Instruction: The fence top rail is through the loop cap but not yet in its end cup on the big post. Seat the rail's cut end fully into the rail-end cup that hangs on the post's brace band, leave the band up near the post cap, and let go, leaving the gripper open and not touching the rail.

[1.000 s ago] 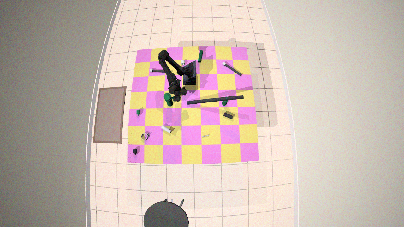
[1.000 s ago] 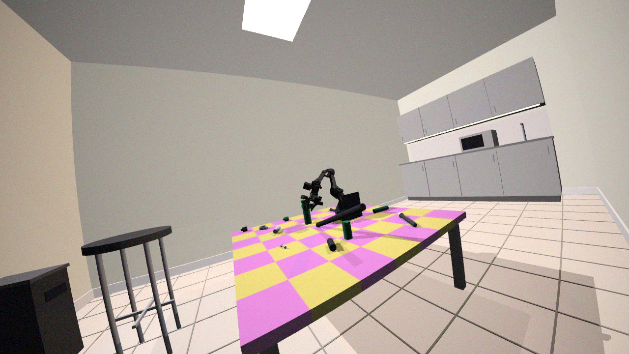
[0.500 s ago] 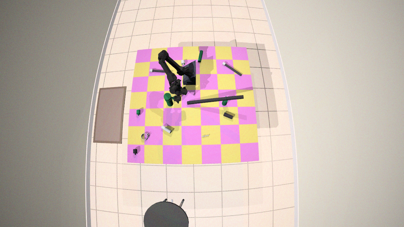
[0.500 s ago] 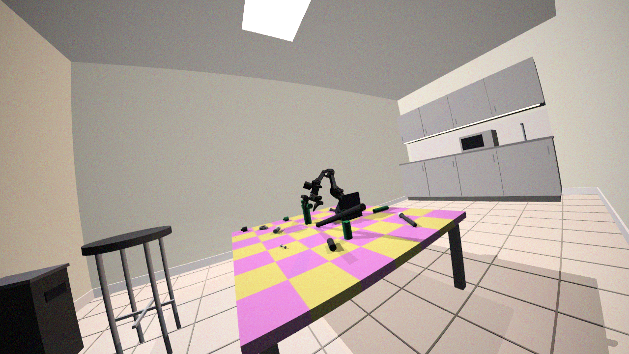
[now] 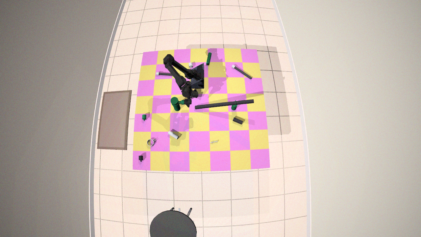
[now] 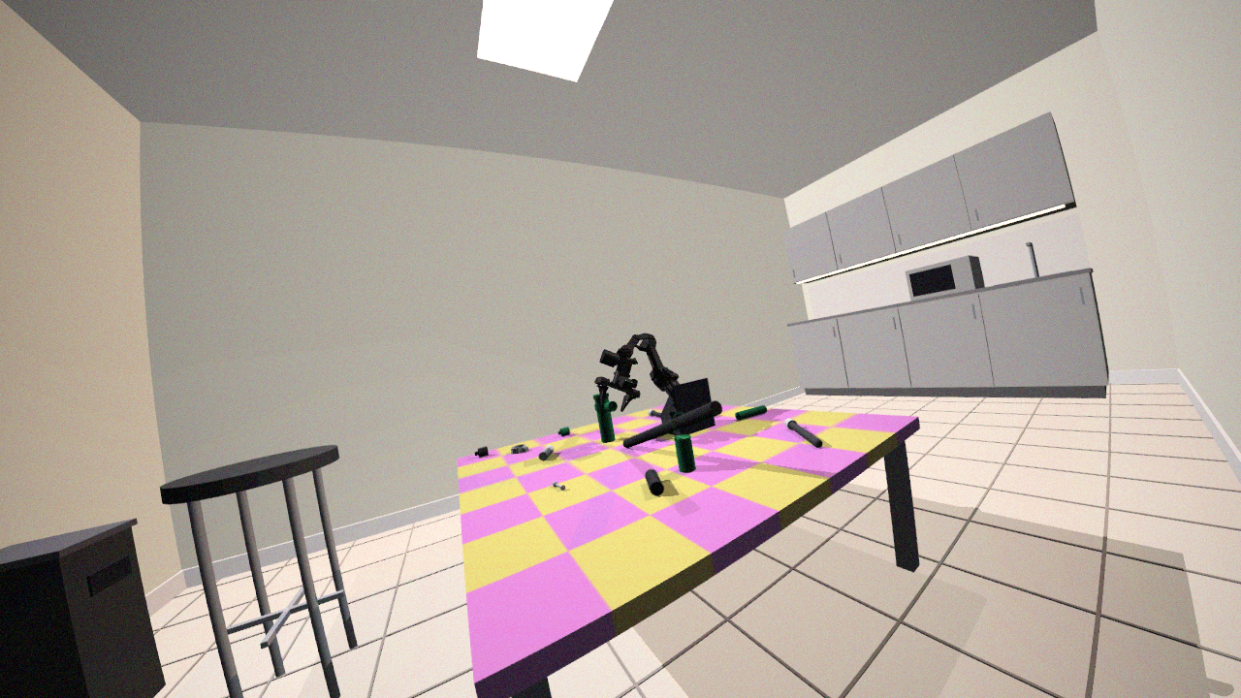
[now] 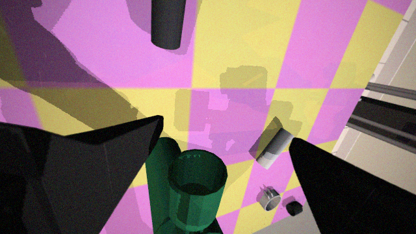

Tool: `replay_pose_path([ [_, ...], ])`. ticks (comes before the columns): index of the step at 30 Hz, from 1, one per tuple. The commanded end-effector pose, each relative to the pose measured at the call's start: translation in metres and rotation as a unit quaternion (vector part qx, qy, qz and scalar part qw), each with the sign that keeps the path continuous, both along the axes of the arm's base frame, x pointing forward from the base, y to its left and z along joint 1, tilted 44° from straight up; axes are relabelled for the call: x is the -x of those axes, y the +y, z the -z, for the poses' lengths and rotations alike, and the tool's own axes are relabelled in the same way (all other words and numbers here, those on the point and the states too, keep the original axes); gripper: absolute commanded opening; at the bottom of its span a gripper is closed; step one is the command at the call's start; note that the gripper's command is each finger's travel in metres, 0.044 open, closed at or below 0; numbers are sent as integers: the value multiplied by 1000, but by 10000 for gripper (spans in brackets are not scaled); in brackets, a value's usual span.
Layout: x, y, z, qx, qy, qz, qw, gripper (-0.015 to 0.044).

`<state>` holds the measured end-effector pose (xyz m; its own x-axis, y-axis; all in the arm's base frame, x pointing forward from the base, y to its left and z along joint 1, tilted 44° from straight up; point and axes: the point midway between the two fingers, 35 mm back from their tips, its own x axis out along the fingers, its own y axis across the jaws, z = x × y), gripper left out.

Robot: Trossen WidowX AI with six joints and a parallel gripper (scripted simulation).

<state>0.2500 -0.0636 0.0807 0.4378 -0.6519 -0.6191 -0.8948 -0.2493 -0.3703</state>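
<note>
Overhead top, low side exterior, near wrist

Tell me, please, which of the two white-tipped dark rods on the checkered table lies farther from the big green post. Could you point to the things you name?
The white-tipped dark rod (image 5: 242, 72) (image 6: 805, 432) near the table corner, its whole length visible from above; the other (image 5: 164, 73) is partly hidden under the arm.

The wrist view's top edge cuts off the dark rail (image 7: 168, 24), leaving one end in frame. The lower edge crops the green post (image 7: 157, 192) beside the open green cup (image 7: 198, 208); the cup's inner bottom is lost in shadow. Part of a dark rod (image 5: 164, 73) lies hidden beneath the arm in the top view, where the stool (image 5: 173, 225) runs off the lower edge. A pale piece (image 5: 214, 141) (image 6: 559, 486) is too small to identify.
</note>
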Motion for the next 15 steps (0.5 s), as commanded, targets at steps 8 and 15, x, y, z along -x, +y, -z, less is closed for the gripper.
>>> replay_pose_path([
  [8,-8,34,3,-80,-83,80,990,440],
  [15,-12,82,8,-189,-205,214,936,440],
])
